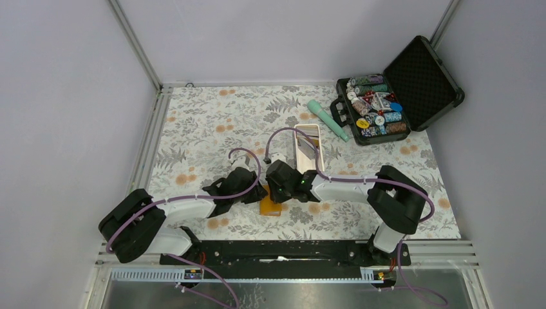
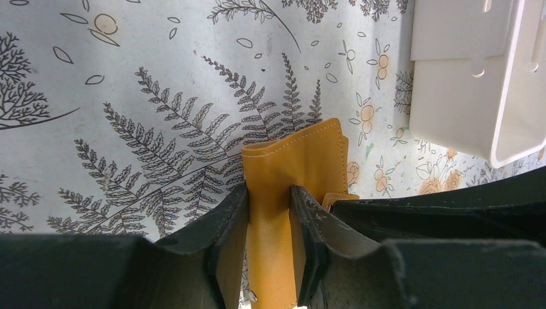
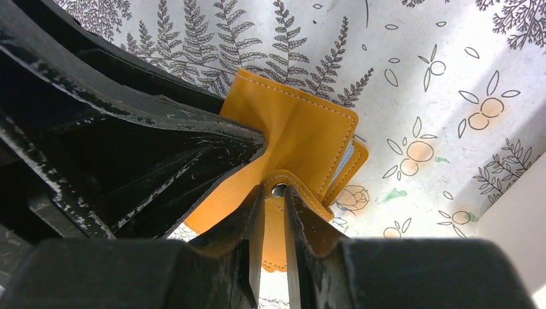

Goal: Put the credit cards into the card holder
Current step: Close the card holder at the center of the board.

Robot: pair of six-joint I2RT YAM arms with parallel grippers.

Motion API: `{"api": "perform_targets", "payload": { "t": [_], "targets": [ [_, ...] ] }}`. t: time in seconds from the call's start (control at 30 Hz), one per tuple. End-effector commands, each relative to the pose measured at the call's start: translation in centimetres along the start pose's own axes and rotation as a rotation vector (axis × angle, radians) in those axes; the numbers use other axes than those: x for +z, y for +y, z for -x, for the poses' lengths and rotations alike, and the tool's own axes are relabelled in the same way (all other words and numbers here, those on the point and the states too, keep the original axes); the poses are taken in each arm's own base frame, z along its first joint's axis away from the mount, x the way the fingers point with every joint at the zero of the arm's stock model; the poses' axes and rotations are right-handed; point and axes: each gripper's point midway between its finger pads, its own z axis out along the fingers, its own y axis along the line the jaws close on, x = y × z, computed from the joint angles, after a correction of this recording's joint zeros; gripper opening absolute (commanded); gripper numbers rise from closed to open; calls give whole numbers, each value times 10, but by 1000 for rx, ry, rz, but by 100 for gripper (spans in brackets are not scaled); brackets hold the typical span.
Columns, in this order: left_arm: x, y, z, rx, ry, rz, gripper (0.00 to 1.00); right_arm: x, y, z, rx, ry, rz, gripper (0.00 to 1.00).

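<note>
The orange card holder [image 1: 270,205] lies on the fern-patterned cloth between my two arms, partly hidden under them. My left gripper [image 2: 269,190] is shut on the spine side of the folded holder, with both covers pinched between its fingers. My right gripper [image 3: 275,190] is shut on the snap tab [image 3: 274,225], its fingertips on either side of the metal stud. A pale blue pocket edge [image 3: 348,159] shows between the covers. From above, the left gripper [image 1: 254,193] and right gripper [image 1: 278,188] meet over the holder. I cannot make out the credit cards.
A long white tray [image 1: 308,143] stands just beyond the grippers and shows in the left wrist view [image 2: 508,129]. A teal cylinder [image 1: 327,119] lies behind it. An open black case of poker chips [image 1: 386,103] sits at the back right.
</note>
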Motion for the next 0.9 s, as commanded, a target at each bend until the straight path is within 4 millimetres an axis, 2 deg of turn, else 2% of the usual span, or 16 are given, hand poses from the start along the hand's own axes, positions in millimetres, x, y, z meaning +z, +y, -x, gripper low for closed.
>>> {"api": "perform_targets", "payload": {
  "t": [0.0,0.4,0.7,0.87],
  "targets": [
    [-3,38,-36,29,126,125,30,10,1,9,-4,-10,-14,21],
    [-2,35,-37,35,131,113,30,18,-6,-1,-34,56,-57,14],
    [-1,30,-39,32,137,89,29,24,-3,-2,-48,78,-56,9],
    [0,28,-43,17,139,66,29,30,-5,-8,-44,112,-73,7]
  ]
}}
